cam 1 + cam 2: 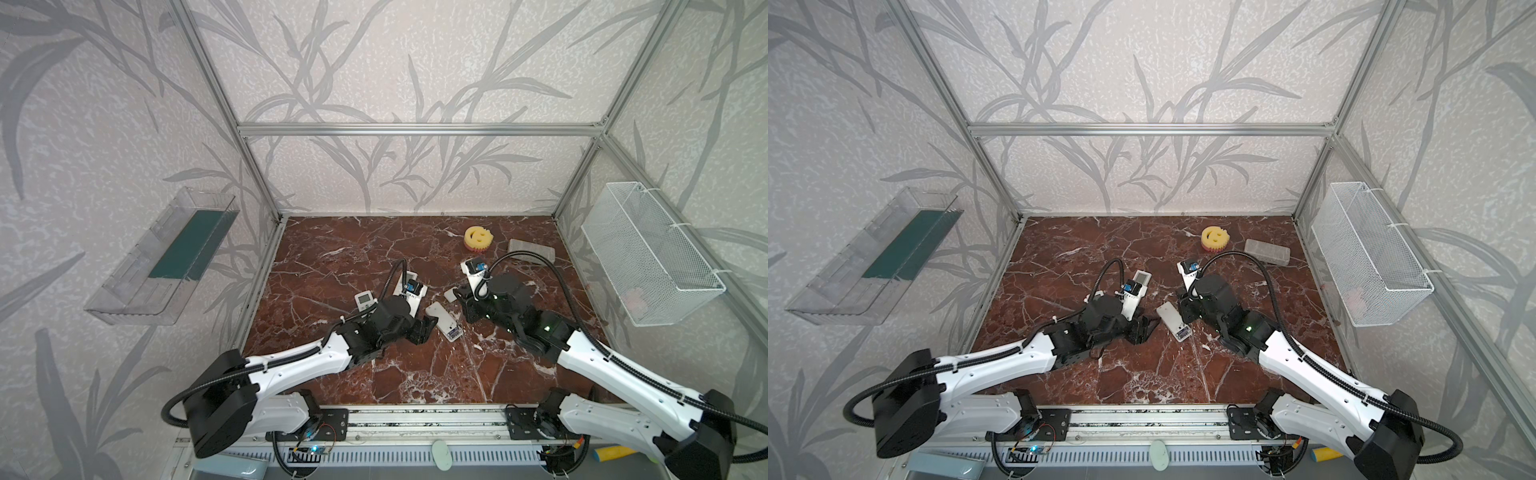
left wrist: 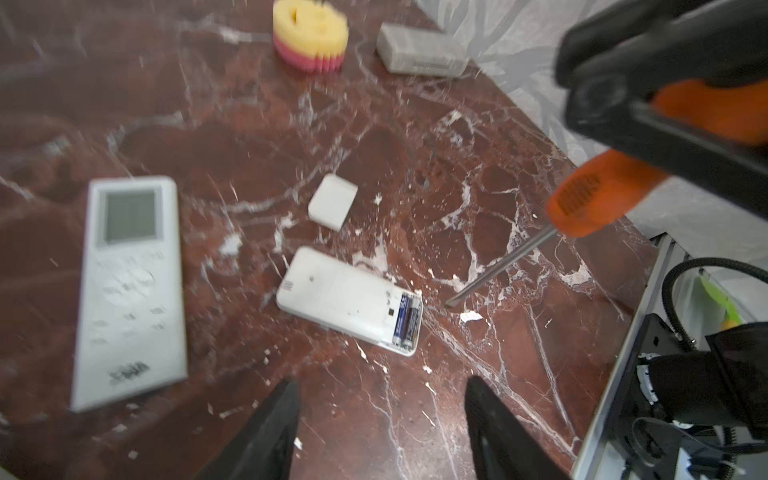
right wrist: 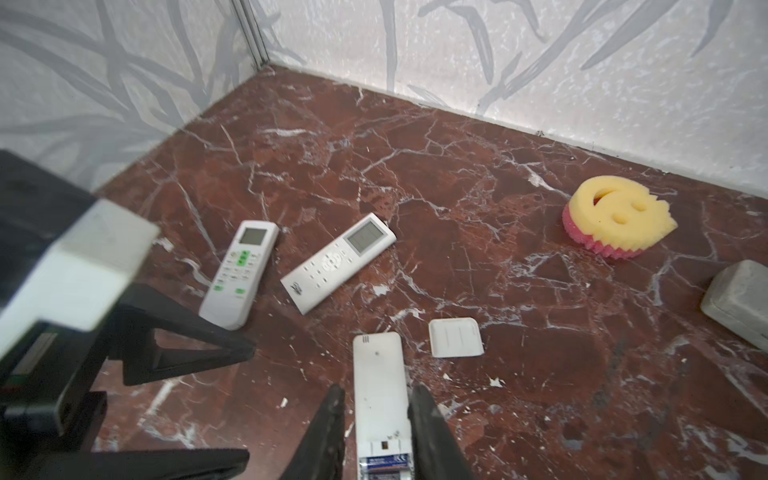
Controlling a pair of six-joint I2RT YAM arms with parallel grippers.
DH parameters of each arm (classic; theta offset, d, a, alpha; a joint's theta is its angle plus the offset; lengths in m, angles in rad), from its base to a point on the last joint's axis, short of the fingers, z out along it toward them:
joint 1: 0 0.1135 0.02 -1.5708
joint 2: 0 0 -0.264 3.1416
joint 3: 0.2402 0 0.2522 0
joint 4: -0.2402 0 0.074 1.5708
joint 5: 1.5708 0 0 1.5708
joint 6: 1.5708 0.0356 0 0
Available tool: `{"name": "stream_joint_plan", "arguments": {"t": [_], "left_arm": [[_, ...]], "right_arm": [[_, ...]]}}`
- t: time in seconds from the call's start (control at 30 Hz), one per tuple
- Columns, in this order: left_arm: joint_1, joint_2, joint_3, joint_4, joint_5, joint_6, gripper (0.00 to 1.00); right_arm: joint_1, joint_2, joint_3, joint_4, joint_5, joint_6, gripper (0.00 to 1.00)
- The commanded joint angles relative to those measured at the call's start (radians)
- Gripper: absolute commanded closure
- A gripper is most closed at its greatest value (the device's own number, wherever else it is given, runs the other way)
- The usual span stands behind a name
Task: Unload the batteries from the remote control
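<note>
Left gripper hangs wide open, empty, just short of the remote. Cover off; batteries sit in its open end. Right gripper clamps the screwdriver, tip beside them. Next, I'd judge: lever one out without skidding the remote.

You've got a white remote, dk-blue batts; table red-brown marble w/ white veins; sponge yellow over pink; screwdriver handle orange; walls grey leaf-print.
</note>
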Motion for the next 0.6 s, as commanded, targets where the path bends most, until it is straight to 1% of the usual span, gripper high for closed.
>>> {"name": "stream_joint_plan", "arguments": {"t": [0.0,0.13,0.3,0.43,0.57], "left_arm": [[0.008,0.099,0.029,0.035,0.066,-0.241,0.4],[0.009,0.212,0.055,0.105,0.115,-0.328,0.42],[0.017,0.286,0.059,0.155,0.116,-0.37,0.43],[0.028,0.345,0.059,0.205,0.141,-0.406,0.44],[0.041,0.397,0.054,0.263,0.155,-0.439,0.45]], "right_arm": [[0.001,0.02,-0.021,0.07,0.042,-0.114,1.0],[-0.007,0.047,-0.045,0.119,0.04,-0.124,1.0],[-0.014,0.052,-0.079,0.152,0.043,-0.111,1.0],[-0.02,0.043,-0.125,0.202,0.049,-0.097,1.0],[-0.034,0.045,-0.16,0.255,0.003,-0.094,1.0]]}}
